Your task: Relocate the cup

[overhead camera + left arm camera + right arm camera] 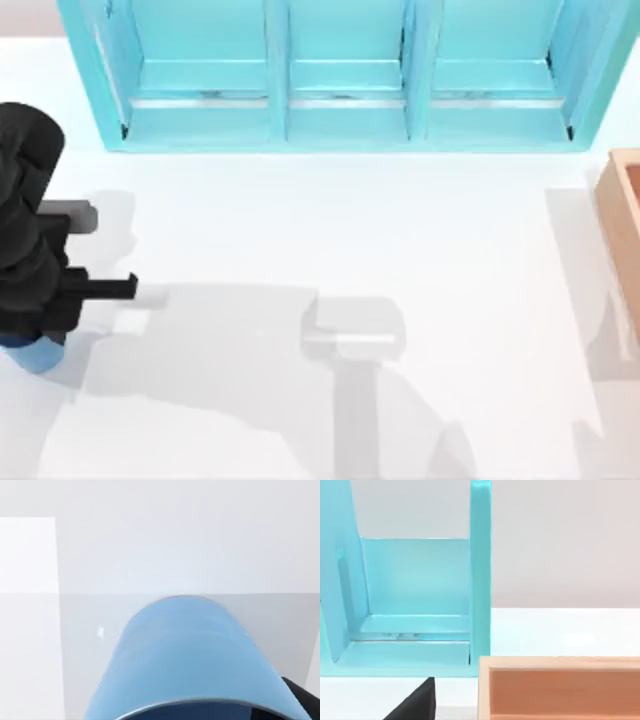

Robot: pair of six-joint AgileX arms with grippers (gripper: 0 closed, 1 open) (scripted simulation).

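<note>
Your left gripper (40,335) sits at nine o'clock over the smooth, round, tapered blue cup (190,655); you cannot tell its finger state from here

A: Environment type?
B: Rendered simulation workspace. Evidence: featureless white table (330,230), flat-shaded turquoise cabinet (345,75) along the far edge, plain wooden box (625,225) at right, blank grey backdrop.

Bright, even light falls from above; soft grey shadows spread across the white table (300,220).
</note>
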